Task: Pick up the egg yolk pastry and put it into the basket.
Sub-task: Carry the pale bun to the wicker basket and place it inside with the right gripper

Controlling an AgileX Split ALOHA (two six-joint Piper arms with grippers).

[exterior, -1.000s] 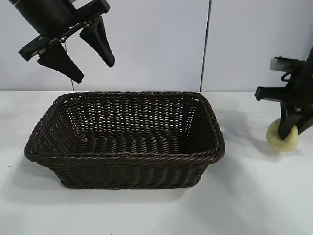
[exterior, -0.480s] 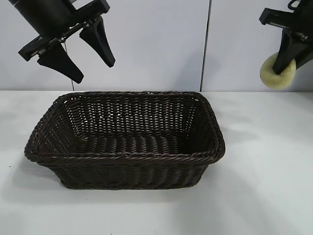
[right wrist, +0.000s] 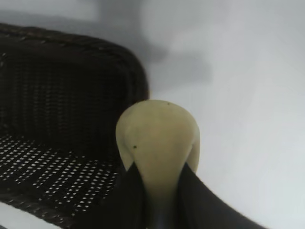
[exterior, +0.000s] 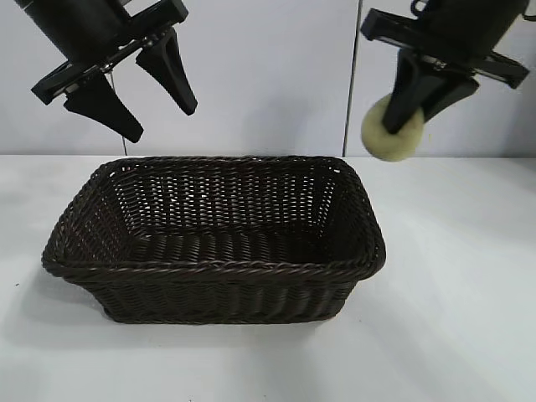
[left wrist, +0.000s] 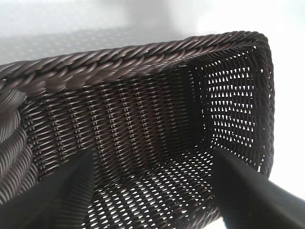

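The right gripper (exterior: 408, 117) hangs in the air above and just outside the right end of the basket (exterior: 209, 268), its jaws clamped on the pastry (exterior: 390, 130). The pastry sits between the two dark fingers (exterior: 410, 96), bulging out past their tips, a pale yellow rounded lump well clear of the table (exterior: 452, 318). In the right wrist view the pastry (right wrist: 157, 143) fills the gap between the jaws, and beyond it lie the basket's corner and braided rim (right wrist: 128, 67), with bare white table to the far side.

The left gripper (exterior: 159, 113) hangs above the basket's back left corner, jaws apart and holding nothing. In the left wrist view its two fingers (left wrist: 66, 191) stand wide, and between them shows the basket's woven floor (left wrist: 162, 186), with the rim (left wrist: 119, 59) running across beyond the tips.

The basket rests on the table below both grippers, touching neither.
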